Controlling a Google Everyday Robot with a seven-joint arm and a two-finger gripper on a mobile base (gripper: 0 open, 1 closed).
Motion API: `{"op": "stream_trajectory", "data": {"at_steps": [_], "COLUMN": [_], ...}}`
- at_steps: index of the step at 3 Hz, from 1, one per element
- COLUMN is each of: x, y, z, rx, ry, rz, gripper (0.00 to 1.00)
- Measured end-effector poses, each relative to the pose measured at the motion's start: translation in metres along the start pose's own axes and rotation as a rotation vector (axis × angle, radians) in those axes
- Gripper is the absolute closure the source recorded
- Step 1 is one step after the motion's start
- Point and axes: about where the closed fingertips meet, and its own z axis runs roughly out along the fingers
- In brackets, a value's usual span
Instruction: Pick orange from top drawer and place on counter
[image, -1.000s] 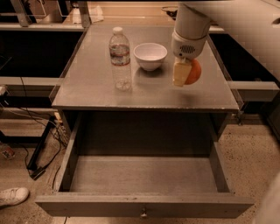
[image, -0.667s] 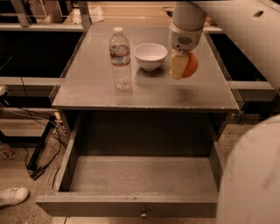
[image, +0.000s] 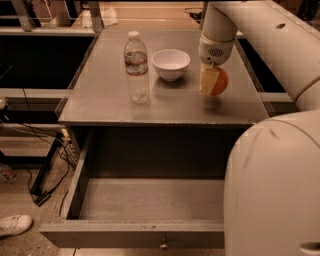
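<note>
1. Fruit over worktop, camera view: the robot's two-finger gripper (image: 214, 84) hangs from the white arm (image: 260, 35) above the right side of the flat grey matte counter (image: 100, 95). It pinches the small round glossy orange (image: 221, 81) between its pale fingers (image: 208, 81).
2. The orange sits just above the surface with a dark shadow directly beneath it. It does not touch the counter yet.
3. To its left is the round white ceramic bowl (image: 171, 64), near but apart. Further left, the clear plastic water bottle (image: 136, 67) stands upright.
4. The wide shallow grey top drawer (image: 150, 200) gapes open in the near ground with nothing visible inside and its small metal knob (image: 163, 244) at the centre of the front panel. The arm's white bulk hides the drawer's right end.
5. The step in hand, by judgement, is the set-down. The fetch from the drawer looks done, and only the release is left.
6. Done well, the descent would be straight and slow onto the bare patch under the fruit. It would keep away from the bowl's rim and from the counter's near edge above the open drawer.
7. The fingers ought to part only once the fruit bears on the surface. A round fruit let go from height may roll toward the near edge and drop into the drawer.
8. A vertical withdrawal afterwards would avoid nudging it.
</note>
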Motion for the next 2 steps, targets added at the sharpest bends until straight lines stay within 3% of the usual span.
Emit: {"op": "stream_trajectory", "data": {"at_steps": [1,2], "x": [0.035,0.055], "y": [0.000,0.004], "z": [0.020,0.030], "rx": [-0.037,-0.059], "ry": [0.021,0.026], "rz": [0.054,0.081], "gripper": [1.00,1.00]}}
